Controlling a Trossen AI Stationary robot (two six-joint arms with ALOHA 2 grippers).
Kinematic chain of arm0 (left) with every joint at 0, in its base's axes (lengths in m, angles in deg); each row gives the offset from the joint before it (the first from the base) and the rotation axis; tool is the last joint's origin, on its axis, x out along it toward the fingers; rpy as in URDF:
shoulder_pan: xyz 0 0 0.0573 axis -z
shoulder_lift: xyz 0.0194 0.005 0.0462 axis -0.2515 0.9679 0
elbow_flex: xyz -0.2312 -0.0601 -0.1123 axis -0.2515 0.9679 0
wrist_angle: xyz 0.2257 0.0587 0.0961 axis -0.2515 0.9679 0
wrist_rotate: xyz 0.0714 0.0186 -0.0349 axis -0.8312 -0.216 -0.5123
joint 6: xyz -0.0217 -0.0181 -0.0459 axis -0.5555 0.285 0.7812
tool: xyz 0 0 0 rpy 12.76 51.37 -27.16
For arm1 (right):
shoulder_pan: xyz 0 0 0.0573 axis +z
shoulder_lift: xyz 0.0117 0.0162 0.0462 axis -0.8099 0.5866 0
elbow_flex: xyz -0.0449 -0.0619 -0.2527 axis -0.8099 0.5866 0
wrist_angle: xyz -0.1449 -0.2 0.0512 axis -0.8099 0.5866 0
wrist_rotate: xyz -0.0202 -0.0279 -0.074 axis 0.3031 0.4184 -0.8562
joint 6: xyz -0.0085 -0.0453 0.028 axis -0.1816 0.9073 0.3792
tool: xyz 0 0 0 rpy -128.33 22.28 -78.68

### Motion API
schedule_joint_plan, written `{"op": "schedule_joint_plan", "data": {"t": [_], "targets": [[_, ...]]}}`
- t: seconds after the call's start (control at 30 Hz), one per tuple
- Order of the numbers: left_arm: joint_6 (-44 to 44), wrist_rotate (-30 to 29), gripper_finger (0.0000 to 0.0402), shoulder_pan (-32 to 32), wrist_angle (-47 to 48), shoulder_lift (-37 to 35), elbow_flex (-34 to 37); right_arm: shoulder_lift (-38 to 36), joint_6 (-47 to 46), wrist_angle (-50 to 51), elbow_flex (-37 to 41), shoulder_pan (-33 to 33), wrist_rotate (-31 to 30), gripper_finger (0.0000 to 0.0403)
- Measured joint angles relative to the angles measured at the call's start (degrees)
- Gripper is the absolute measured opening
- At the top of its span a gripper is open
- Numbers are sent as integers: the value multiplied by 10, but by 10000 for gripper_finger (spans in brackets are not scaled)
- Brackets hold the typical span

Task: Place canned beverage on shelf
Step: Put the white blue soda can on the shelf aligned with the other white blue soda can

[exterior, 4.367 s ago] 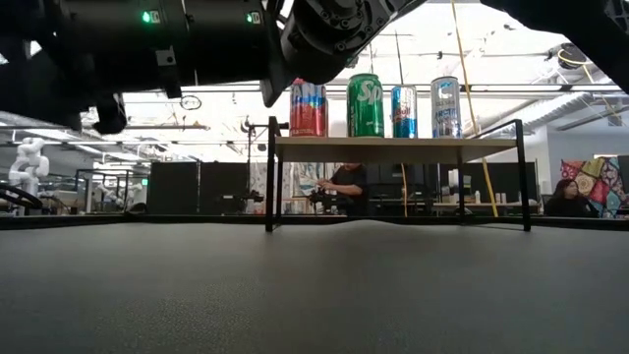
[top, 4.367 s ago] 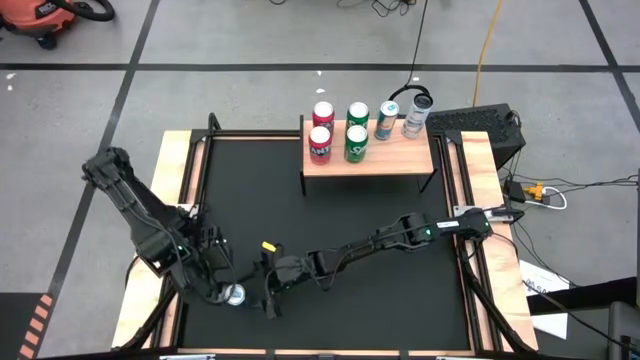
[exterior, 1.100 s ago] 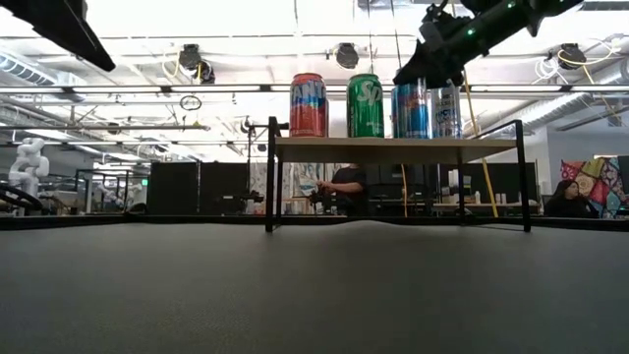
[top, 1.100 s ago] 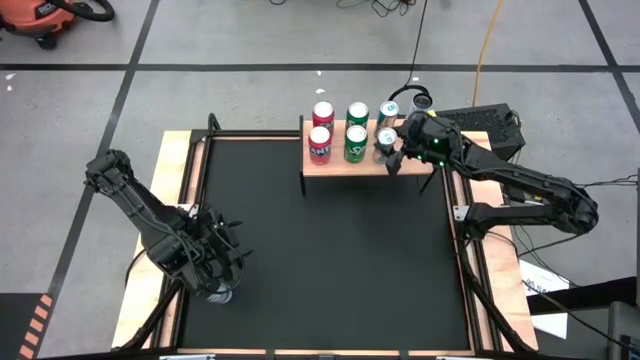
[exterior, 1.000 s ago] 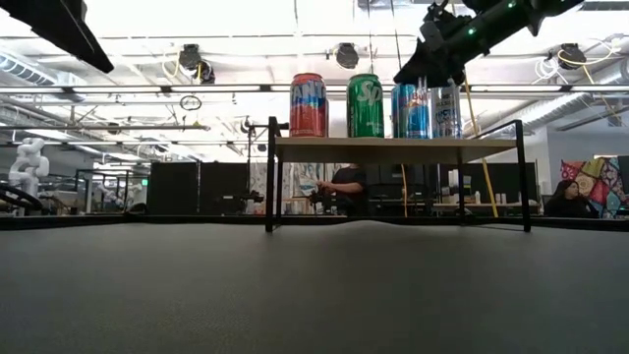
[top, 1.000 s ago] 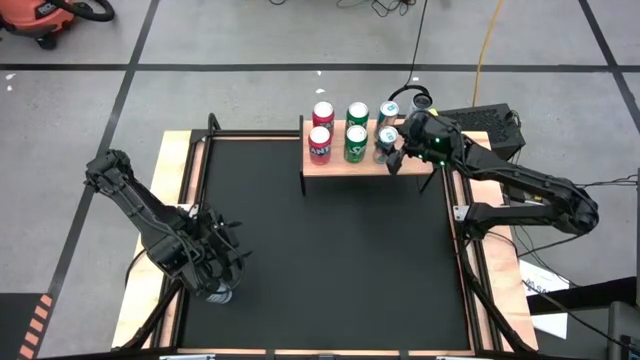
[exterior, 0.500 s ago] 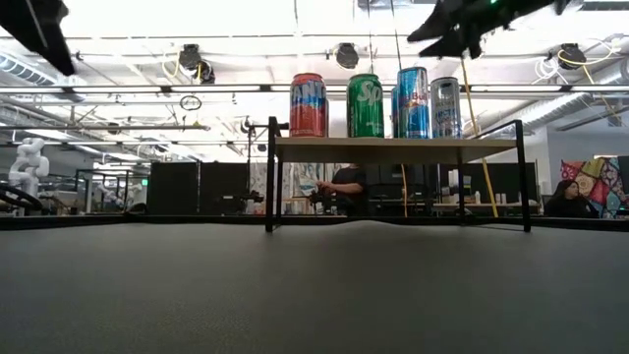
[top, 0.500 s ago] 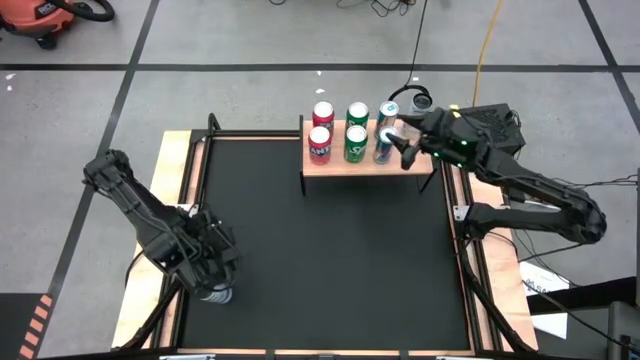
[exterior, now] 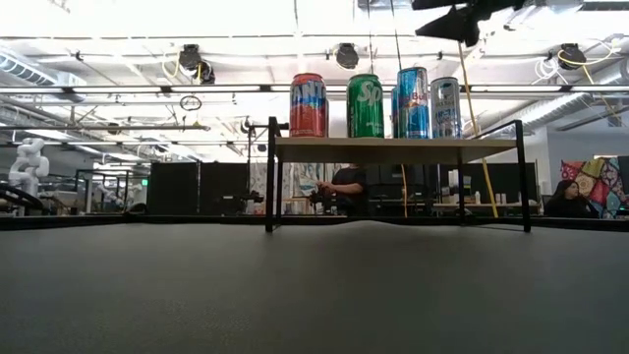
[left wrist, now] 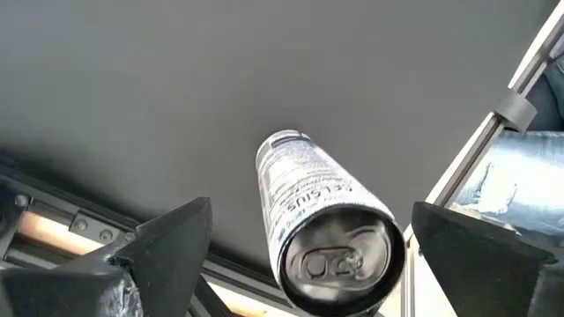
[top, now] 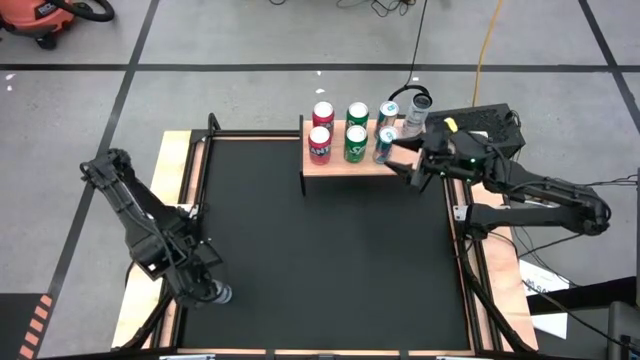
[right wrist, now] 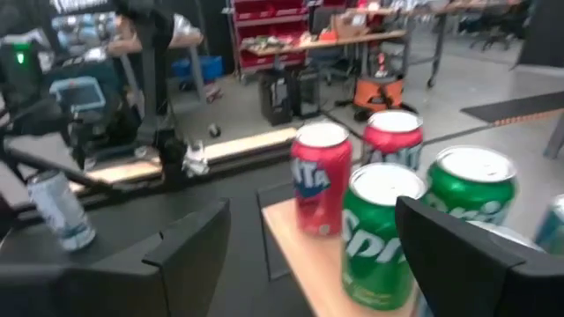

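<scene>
Seven cans stood on the shelf (top: 367, 163) at the far side of the black mat (top: 320, 235). Seen from high up, there were two red cans (top: 321, 144) on the left. Two green cans (top: 356, 144) came next, then two blue cans (top: 385, 144). One silver can (top: 414, 116) stood at the far right corner. All of them stood up straight and close together in two rows.

The right gripper (top: 402, 165) was up in the air by the near right edge of the shelf, just beside the near blue can. Its two fingers were spread wide apart and held nothing. In the right wrist view, the red and green cans showed between them.

One more can was not on the shelf. This last silver can (left wrist: 322, 224) stood up straight on the mat, way over at the near left corner and well apart from the shelf. The left gripper (top: 208, 290) was right over it. Its fingers (left wrist: 167, 239) were spread wide, one on each side of the can, and they did not touch it.

From the low view, the cans stood in a line on the light wood top. A person (exterior: 344, 183) sat in the room behind the shelf.
</scene>
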Motion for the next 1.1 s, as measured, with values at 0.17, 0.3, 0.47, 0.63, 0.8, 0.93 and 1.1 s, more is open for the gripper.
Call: {"op": "schedule_joint_plan", "data": {"t": [0.17, 0.3, 0.47, 0.63, 0.8, 0.93, 1.1], "targets": [[36, -19, 389, 21, -5, 4, 0, 27, 0, -5, 0, 28, -1, 309], [36, -20, 389, 44, -8, 29, 0, 38, 0, -10, 0, 46, -3, 309], [34, -20, 389, 61, -9, 61, 0, 38, 5, -9, 0, 72, -48, 309], [32, -22, 370, 61, -2, 82, 0, 39, -14, -8, 0, 97, -63, 308], [31, -34, 297, 62, -8, 87, 0, 53, -32, 30, 0, 144, -60, 297], [8, -46, 239, 48, -9, 86, 0, 74, -60, 12, 26, 203, -60, 296], [-70, -51, 232, 2, -44, 87, -3, 115, -68, -92, 71, 289, -86, 295]]}}
